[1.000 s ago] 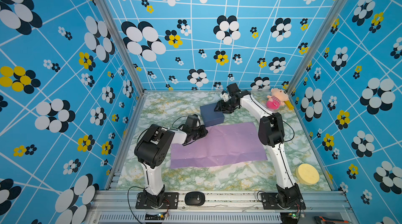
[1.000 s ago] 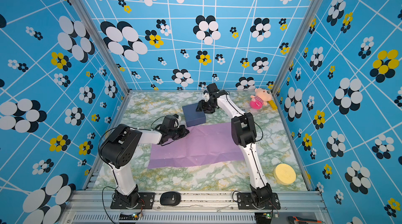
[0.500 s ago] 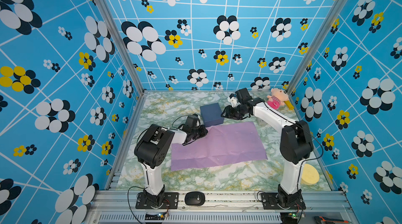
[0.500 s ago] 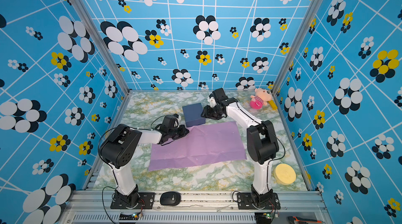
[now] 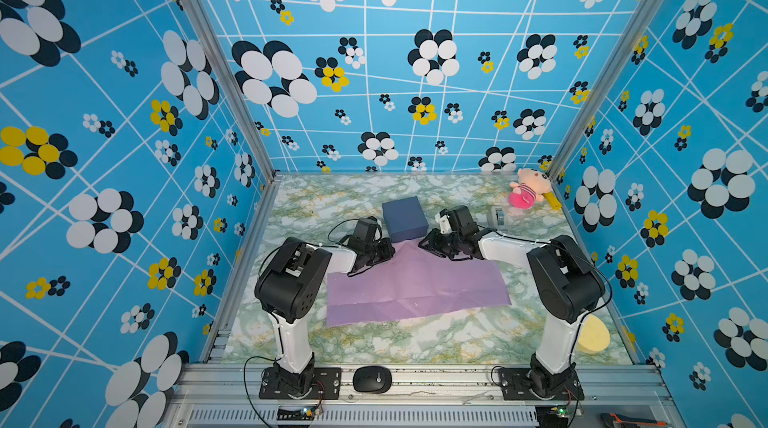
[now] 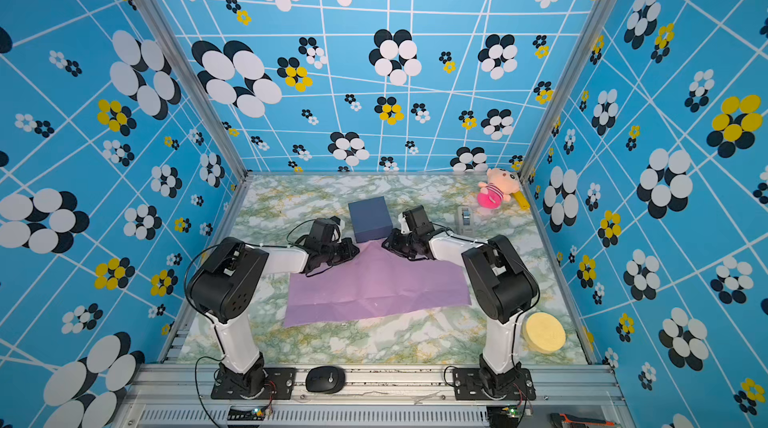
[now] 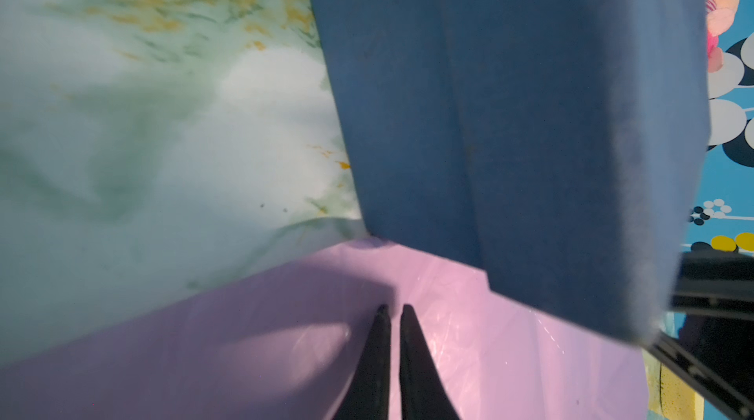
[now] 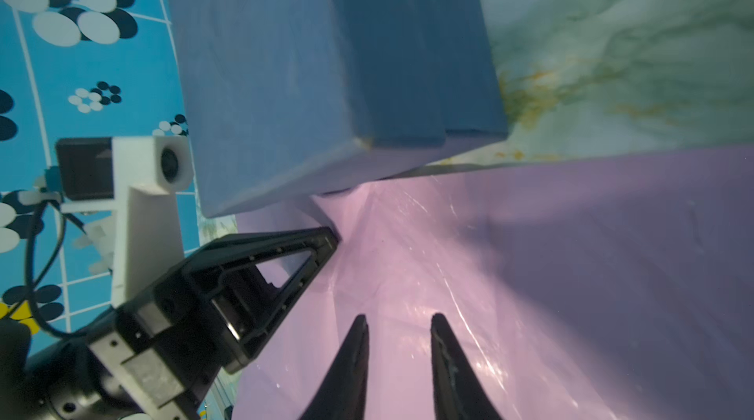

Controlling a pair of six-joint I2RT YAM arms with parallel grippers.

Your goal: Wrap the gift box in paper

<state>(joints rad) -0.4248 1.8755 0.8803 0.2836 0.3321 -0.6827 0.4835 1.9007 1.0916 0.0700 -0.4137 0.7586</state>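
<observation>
The dark navy gift box (image 5: pixel 405 218) (image 6: pixel 370 220) stands on the marble table just beyond the far edge of the lilac paper (image 5: pixel 415 284) (image 6: pixel 374 284). My left gripper (image 5: pixel 388 251) (image 6: pixel 353 249) lies low at the paper's far edge by the box's near left corner, shut on the paper, which rises there in a peak. Its wrist view shows the fingertips (image 7: pixel 393 307) pinching the paper (image 7: pixel 245 336) below the box (image 7: pixel 510 112). My right gripper (image 5: pixel 424 245) (image 8: pixel 398 318) is open over the paper (image 8: pixel 530 275), close to the box (image 8: pixel 306 71) and facing the left gripper.
A plush doll (image 5: pixel 528 193) sits in the far right corner with a grey tape dispenser (image 5: pixel 498 217) beside it. A yellow round sponge (image 5: pixel 594 336) lies near the right arm's base. A black mouse (image 5: pixel 372 379) rests on the front rail. Patterned walls enclose the table.
My right arm has swung from the box's far side round to the paper's far edge beside the box, its jaws narrowing. The left gripper has stayed put.
</observation>
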